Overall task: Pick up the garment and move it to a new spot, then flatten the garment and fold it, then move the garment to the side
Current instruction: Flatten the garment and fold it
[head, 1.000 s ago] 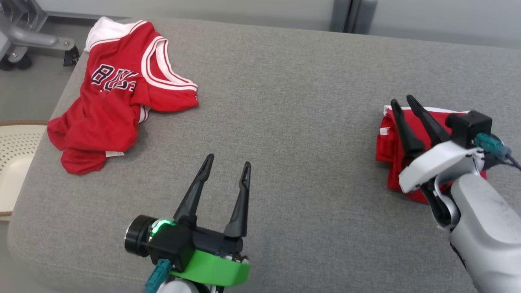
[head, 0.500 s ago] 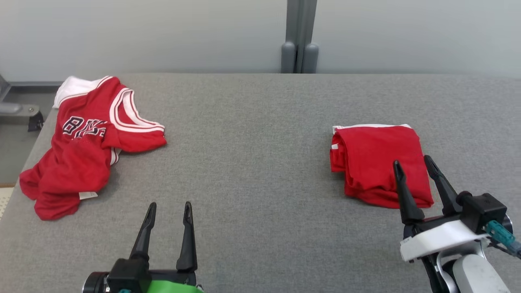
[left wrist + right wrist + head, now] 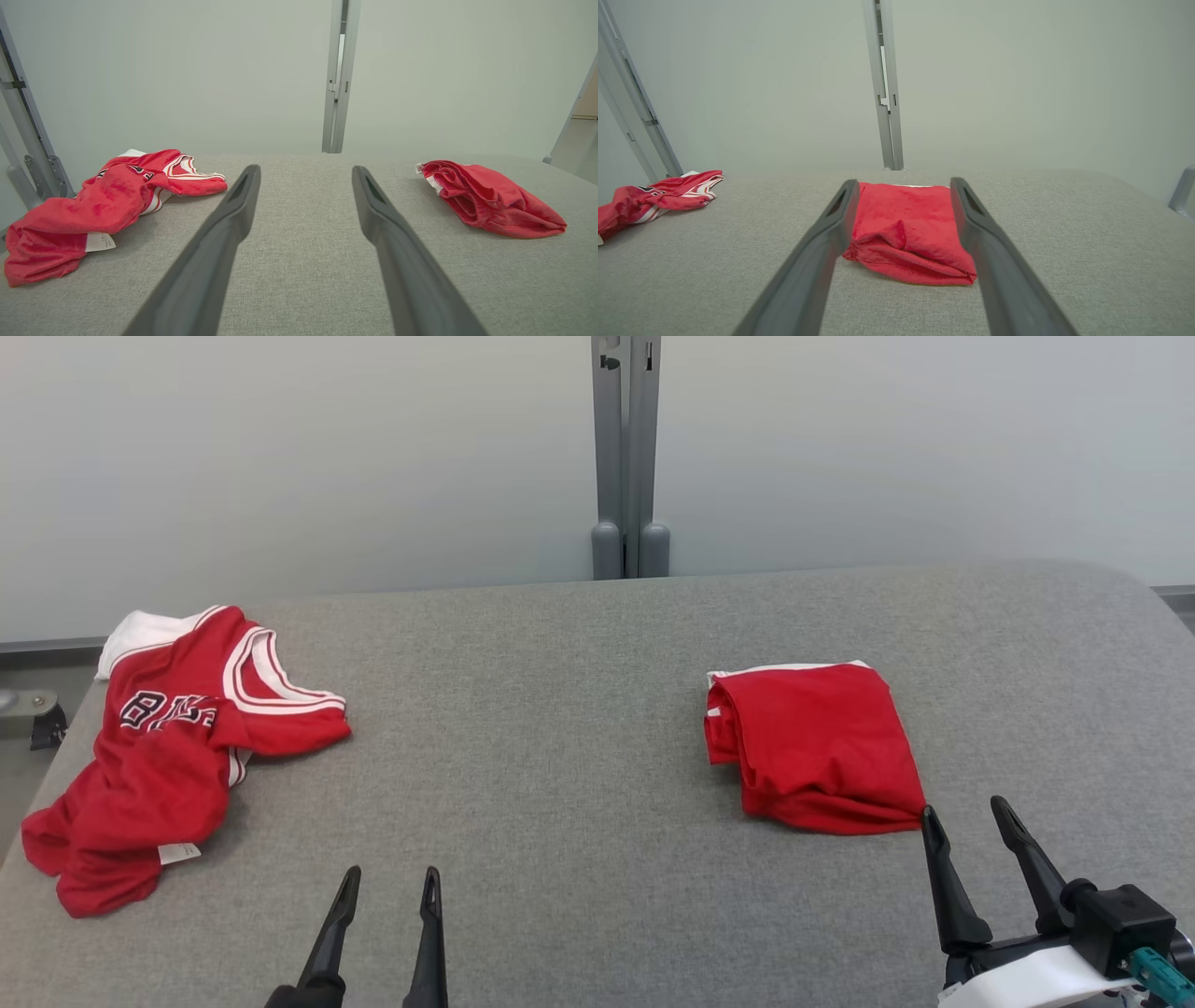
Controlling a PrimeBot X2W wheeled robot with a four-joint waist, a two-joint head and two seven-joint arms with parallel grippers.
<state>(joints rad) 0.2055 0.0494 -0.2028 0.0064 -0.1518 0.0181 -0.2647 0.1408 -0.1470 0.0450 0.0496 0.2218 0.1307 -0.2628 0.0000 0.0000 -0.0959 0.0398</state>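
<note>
On the far left of the grey table [image 3: 560, 728] I see a crumpled jersey [image 3: 177, 747], red with white trim and dark lettering, lying bunched near the left edge. It is not flat and not folded. If it belongs to my job, I judge that all of it is yet to do.

Next along, my left gripper [image 3: 392, 875] hovers low over bare cloth near the front edge. Its fingers [image 3: 332, 933] are spread and hold nothing.

Right of centre lies the folded garment [image 3: 812, 747], a compact red packet with a white hem showing along its far edge. It sits well apart from the jersey. The fold looks a little puffy at the near edge but squared enough. I judge the fold and the move to the side done for this piece.

At the far right, my right gripper [image 3: 963, 807] sits just short of the packet's near corner. Its fingers are released, with nothing between them.
</note>
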